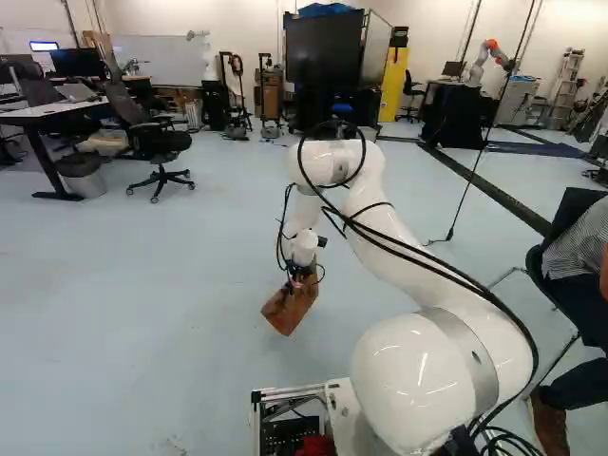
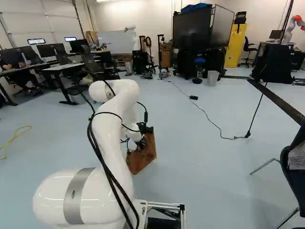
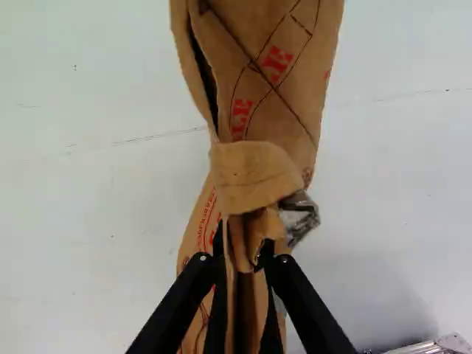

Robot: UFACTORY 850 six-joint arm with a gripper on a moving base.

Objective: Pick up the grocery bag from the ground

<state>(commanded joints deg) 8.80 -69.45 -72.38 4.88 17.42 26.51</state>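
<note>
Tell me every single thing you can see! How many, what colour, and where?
grocery bag: 1, brown, held in the claw
floor: 1, pale blue, below everything
desks: several, white-topped, left side
office chairs: several, black, mostly near desks
bin: 1, grey, by a desk
big screen: 1, black, far back
cabinet: 1, yellow, right of the screen
whiteboard: 1, white, back wall
cord: 1, yellow, floor, left of right base view
another robot: 1, white and orange, far right
arm: 1, white, front
claw: 1, black, arm's end
</note>
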